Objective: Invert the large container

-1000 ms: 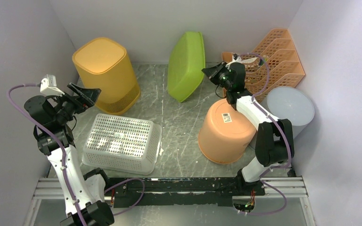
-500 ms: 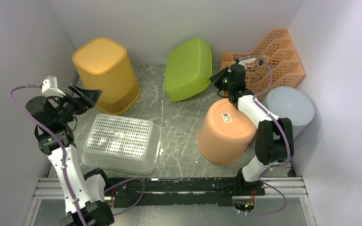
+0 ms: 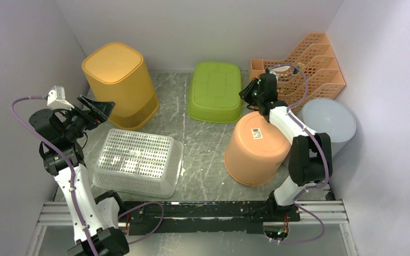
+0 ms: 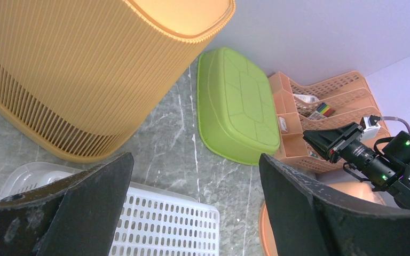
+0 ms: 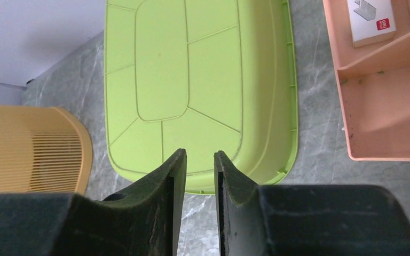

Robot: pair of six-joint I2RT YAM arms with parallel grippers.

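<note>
Green container (image 3: 216,92) lies bottom-up at the back of the worktop (image 3: 203,144), beside the orange rack (image 3: 309,64). Right fingers (image 5: 165,197) are narrowly parted and empty at its rim. Left fingers (image 4: 80,208) are spread wide and empty.

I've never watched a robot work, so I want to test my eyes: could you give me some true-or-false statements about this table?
1. The green container lies bottom up, flat on the table. True.
2. The right gripper is clamped on the green container. False: it hovers over it with its jaws slightly apart, holding nothing.
3. The left gripper is wide open and empty. True.
4. The white basket sits inside the yellow bin. False: it lies on the table beside the yellow bin.
5. The orange file rack stands at the back left. False: it stands at the back right.
</note>
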